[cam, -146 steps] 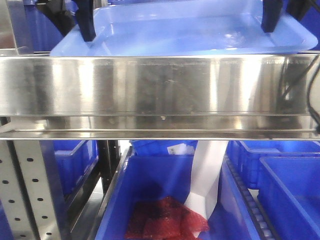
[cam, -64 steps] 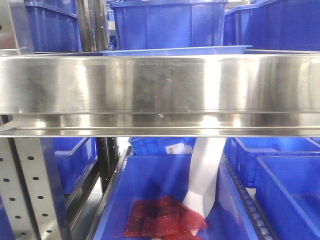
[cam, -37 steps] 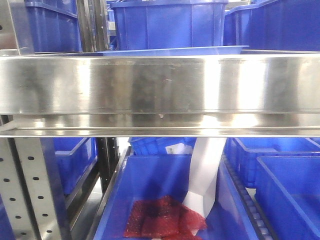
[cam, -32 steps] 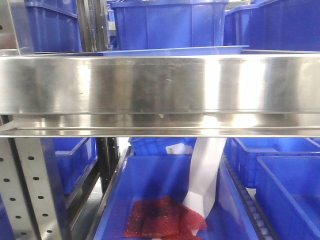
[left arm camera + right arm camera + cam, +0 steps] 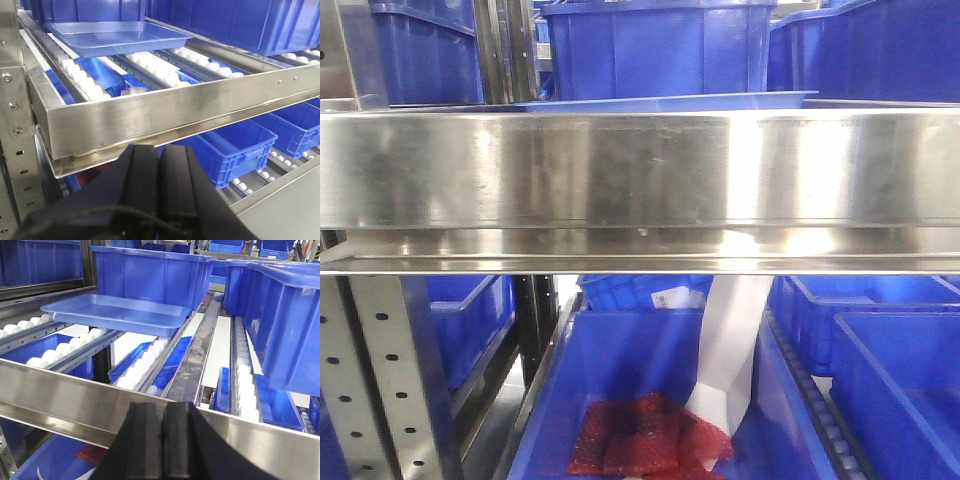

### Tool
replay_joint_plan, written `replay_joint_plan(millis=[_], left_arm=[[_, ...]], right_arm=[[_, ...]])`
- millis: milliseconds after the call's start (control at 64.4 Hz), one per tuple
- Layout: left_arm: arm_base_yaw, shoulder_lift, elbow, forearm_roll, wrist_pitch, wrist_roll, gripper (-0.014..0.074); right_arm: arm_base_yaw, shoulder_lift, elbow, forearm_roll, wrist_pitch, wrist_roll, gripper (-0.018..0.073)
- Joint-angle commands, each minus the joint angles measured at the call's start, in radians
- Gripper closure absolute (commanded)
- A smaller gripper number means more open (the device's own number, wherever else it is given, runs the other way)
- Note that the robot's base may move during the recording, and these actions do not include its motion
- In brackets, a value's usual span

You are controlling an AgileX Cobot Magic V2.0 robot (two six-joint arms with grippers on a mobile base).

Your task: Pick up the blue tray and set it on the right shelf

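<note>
The blue tray (image 5: 117, 36) rests on the white rollers of the steel shelf (image 5: 165, 117), set back from the front lip. It also shows in the right wrist view (image 5: 117, 312) and as a thin blue edge above the lip in the front view (image 5: 660, 102). The shelf's broad shiny lip (image 5: 640, 165) fills the front view. My left gripper (image 5: 159, 165) is shut and empty, below and in front of the lip. My right gripper (image 5: 164, 430) is shut and empty, also in front of the lip (image 5: 65, 395), clear of the tray.
Deep blue bins (image 5: 150, 275) stand behind and to the right of the tray (image 5: 290, 325). More blue bins sit on the lower level (image 5: 650, 400), one holding a red mesh bag (image 5: 645, 435) and a white sheet (image 5: 730, 345). A perforated upright (image 5: 380, 390) stands at left.
Earlier both grippers held the tray above the shelf lip. Now the tray lies flat on the rollers, and the grippers have left the front view. The last half second shows no movement.
</note>
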Motion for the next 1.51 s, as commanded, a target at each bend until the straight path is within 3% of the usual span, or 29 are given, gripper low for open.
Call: replay_joint_plan(millis=[0,109,186,249,326,466,575,746,901,932,1492], left_arm=[[-0.006,0.012,-0.024,0.007,-0.089,-0.003,0.0645],[-0.002,0.01,-0.02,-0.048,-0.087,-0.003,0.0645],[0.044,0.006,-0.02,-0.055,-0.087,0.06,0.0645],[0.108,0.004,-0.018,-0.087,-0.089,0.14,0.0645],[0.23,-0.007,0.005,-0.131,-0.113,0.181,0.0645],[0.434,-0.058,0.137,-0.226,-0.259,0.248,0.0645],[0.554,-0.101,0.262,-0.267,-0.404,0.32,0.0645],[0.682,-0.107,0.421,-0.269,-0.586,0.32,0.0645],[0.726,-0.107,0.545,-0.269,-0.782,0.32,0.0645],[0.726,-0.109,0.536,-0.269,-0.737,0.32,0.0645],[0.726,-0.109,0.54,-0.269,-0.736,0.32,0.0645]], right_arm=[[0.001,0.013,-0.025,-0.017,-0.096,-0.008,0.0503],[0.001,0.013,-0.025,-0.017,-0.096,-0.008,0.0503],[0.001,0.013,-0.025,-0.017,-0.096,-0.008,0.0503],[0.001,0.013,-0.025,-0.017,-0.096,-0.008,0.0503],[0.001,0.013,-0.025,-0.017,-0.096,-0.008,0.0503],[0.001,0.013,-0.025,-0.017,-0.096,-0.008,0.0503],[0.001,0.013,-0.025,-0.017,-0.096,-0.008,0.0503],[0.001,0.013,-0.025,-0.017,-0.095,-0.008,0.0503],[0.001,0.013,-0.025,-0.017,-0.095,-0.008,0.0503],[0.001,0.013,-0.025,-0.017,-0.095,-0.008,0.0503],[0.001,0.013,-0.025,-0.017,-0.094,-0.008,0.0503]])
